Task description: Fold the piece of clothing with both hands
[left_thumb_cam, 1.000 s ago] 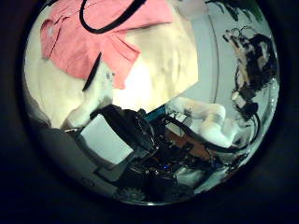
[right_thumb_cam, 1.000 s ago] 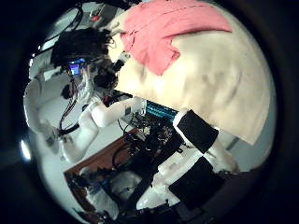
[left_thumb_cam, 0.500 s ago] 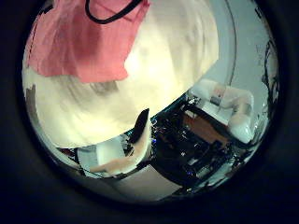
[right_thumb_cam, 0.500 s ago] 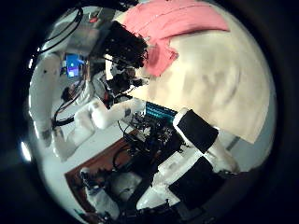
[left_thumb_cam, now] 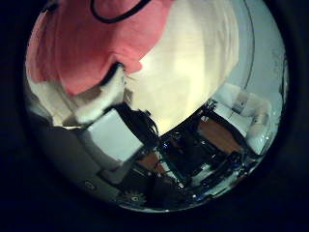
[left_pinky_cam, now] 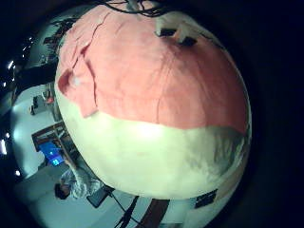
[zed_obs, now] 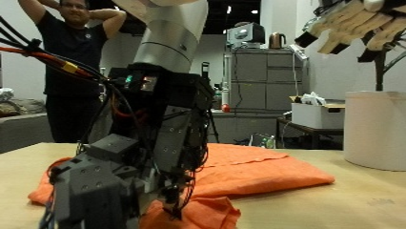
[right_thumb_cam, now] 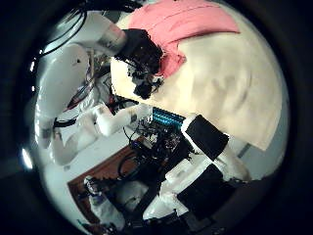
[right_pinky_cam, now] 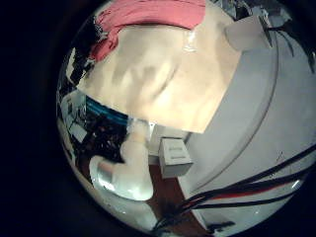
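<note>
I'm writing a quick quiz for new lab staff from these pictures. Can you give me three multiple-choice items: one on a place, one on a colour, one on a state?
1. Where does the piece of clothing lie?
A. On the table
B. Inside a drawer
C. Hanging from a hand

2. What colour is the clothing?
A. Blue
B. Orange
C. Green

3. What state is the right hand in?
A. Shut on the clothing
B. Pressed flat on the table
C. Raised, open, holding nothing

Answers:
1 A: the clothing is spread on the table.
2 B: the outside view shows it orange.
3 C: the right hand is up in the air, its fingers spread and empty.
</note>
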`<control>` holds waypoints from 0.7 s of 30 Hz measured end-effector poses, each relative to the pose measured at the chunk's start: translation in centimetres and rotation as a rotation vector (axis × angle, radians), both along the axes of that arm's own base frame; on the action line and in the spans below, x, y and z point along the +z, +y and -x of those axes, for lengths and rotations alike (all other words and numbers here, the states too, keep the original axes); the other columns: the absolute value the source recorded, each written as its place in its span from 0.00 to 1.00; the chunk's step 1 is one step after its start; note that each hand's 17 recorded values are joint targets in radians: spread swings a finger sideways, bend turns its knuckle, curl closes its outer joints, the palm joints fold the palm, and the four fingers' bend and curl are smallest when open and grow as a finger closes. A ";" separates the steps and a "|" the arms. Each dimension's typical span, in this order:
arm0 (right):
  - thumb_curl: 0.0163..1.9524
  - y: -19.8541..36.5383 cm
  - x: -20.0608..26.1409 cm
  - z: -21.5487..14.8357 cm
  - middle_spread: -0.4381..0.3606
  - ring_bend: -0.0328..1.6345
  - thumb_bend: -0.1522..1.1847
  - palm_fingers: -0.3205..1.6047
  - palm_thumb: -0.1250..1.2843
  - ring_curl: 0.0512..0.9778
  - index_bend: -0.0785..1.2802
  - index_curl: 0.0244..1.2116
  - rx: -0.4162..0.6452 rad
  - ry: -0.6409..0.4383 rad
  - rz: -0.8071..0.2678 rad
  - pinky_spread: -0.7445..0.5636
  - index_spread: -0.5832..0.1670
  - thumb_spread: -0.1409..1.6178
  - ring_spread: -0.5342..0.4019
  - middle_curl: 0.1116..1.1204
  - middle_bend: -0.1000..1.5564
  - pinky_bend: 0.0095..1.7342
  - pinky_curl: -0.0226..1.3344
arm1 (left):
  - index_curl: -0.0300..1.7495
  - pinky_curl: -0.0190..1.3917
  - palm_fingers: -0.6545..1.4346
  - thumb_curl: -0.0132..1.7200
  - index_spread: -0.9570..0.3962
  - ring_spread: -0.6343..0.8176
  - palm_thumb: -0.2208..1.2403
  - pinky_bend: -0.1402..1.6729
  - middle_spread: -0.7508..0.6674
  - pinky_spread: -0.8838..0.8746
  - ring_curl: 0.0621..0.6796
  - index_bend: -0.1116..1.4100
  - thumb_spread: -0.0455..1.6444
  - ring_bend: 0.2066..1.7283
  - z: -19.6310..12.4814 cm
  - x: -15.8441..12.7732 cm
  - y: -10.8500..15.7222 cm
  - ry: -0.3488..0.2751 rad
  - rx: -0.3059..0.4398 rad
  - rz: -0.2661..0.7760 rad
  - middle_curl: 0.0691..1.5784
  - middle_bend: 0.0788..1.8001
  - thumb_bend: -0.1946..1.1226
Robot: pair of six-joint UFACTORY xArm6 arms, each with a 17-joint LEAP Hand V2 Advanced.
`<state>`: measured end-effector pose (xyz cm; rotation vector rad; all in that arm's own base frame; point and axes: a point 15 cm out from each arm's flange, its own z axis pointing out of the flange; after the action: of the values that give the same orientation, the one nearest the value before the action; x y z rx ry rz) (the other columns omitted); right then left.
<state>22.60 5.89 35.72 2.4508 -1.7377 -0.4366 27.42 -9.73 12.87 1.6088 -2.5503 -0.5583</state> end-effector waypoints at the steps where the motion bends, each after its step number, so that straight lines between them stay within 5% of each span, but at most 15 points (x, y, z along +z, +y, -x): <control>1: 0.13 -0.1 0.0 0.1 0.71 0.14 0.10 0.26 0.60 0.20 0.19 0.26 -0.002 0.002 0.001 0.82 0.43 0.80 0.83 0.21 0.18 0.10 0.23 | 0.17 0.24 0.81 0.29 0.63 0.31 0.67 0.38 0.35 0.36 0.30 0.19 0.66 0.32 -0.1 0.1 0.0 -0.001 -0.001 0.001 0.28 0.37 0.31; 3: 0.13 -0.4 0.1 0.4 0.71 0.14 0.10 0.26 0.60 0.20 0.19 0.26 -0.013 0.014 0.003 0.82 0.43 0.80 0.83 0.21 0.18 0.10 0.23 | 0.19 0.28 0.91 0.31 0.56 0.22 0.72 0.46 0.29 0.28 0.36 0.23 0.69 0.35 -0.2 0.2 0.2 -0.003 0.010 0.006 0.30 0.40 0.36; 7: 0.13 -1.3 0.3 0.8 0.71 0.15 0.10 0.27 0.60 0.21 0.18 0.25 -0.021 0.024 0.024 0.81 0.43 0.80 0.82 0.21 0.17 0.12 0.24 | 0.24 0.32 0.94 0.36 0.42 0.11 0.74 0.55 0.21 0.16 0.46 0.33 0.77 0.42 0.0 0.9 1.3 0.013 0.026 -0.003 0.34 0.47 0.41; 11: 0.14 -2.2 0.0 0.5 0.72 0.18 0.11 0.30 0.60 0.23 0.18 0.24 -0.002 0.029 0.066 0.80 0.43 0.80 0.81 0.20 0.17 0.13 0.24 | 0.27 0.33 0.93 0.40 0.36 0.08 0.74 0.57 0.20 0.12 0.53 0.39 0.83 0.47 0.2 2.7 2.9 0.016 0.036 -0.014 0.35 0.51 0.45; 15: 0.14 -2.9 -1.4 -0.6 0.84 0.26 0.10 0.33 0.60 0.25 0.16 0.23 0.025 0.078 0.116 0.79 0.45 0.80 0.87 0.20 0.17 0.11 0.24 | 0.30 0.34 0.92 0.44 0.33 0.08 0.73 0.59 0.19 0.10 0.58 0.42 0.87 0.51 0.0 4.5 4.2 -0.010 0.041 -0.013 0.36 0.54 0.48; 17: 0.14 -3.3 -2.3 -1.4 0.88 0.07 0.11 0.26 0.60 0.16 0.24 0.26 0.037 0.098 0.135 0.78 0.45 0.79 0.95 0.23 0.23 0.16 0.26 | 0.31 0.34 0.91 0.46 0.31 0.08 0.72 0.60 0.19 0.10 0.59 0.43 0.89 0.52 0.0 5.5 4.8 -0.017 0.041 -0.008 0.36 0.55 0.49; 21: 0.14 -3.0 -4.1 -3.9 0.85 0.18 0.10 0.29 0.60 0.16 0.19 0.25 0.060 0.091 0.139 0.75 0.47 0.79 0.91 0.22 0.21 0.15 0.25 | 0.34 0.35 0.90 0.49 0.30 0.08 0.71 0.61 0.19 0.10 0.62 0.44 0.92 0.54 0.3 7.0 5.6 -0.012 0.041 -0.002 0.36 0.57 0.51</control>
<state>26.49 2.88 31.62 2.3415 -1.5978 -0.4004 27.09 -4.12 19.83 1.6660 -2.5192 -0.5489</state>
